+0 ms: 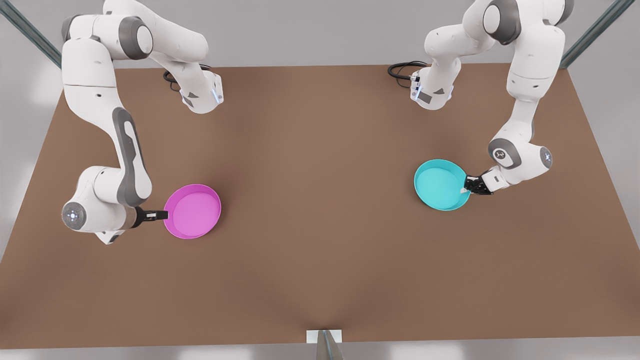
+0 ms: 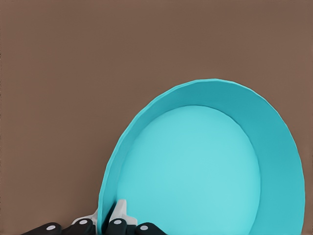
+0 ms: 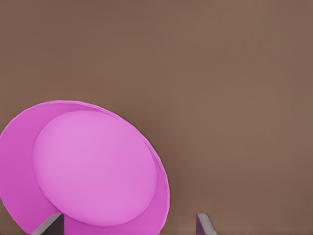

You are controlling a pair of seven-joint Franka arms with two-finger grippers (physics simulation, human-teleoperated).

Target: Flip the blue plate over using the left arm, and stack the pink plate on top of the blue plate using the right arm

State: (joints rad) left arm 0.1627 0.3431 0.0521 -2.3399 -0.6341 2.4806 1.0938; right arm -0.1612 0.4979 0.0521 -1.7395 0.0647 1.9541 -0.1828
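The blue plate [image 1: 441, 184] lies open side up on the table [image 1: 320, 260] at the front view's right. My left gripper [image 1: 469, 186] is shut on its rim at the edge nearest that arm; in the left wrist view, the black fingers [image 2: 120, 226] pinch the blue plate's [image 2: 195, 171] wall from both sides. The pink plate [image 1: 193, 211] lies open side up at the front view's left. My right gripper [image 1: 164, 215] is at its near edge, open. In the right wrist view, the two fingertips [image 3: 203, 223] stand wide apart, with the pink plate's [image 3: 93, 166] rim between them.
Both arm bases stand at the table's far edge, each with a black cable [image 1: 402, 70] beside it. A small white bracket [image 1: 324, 336] sits at the middle of the near edge. Bare brown tabletop stretches between the two plates.
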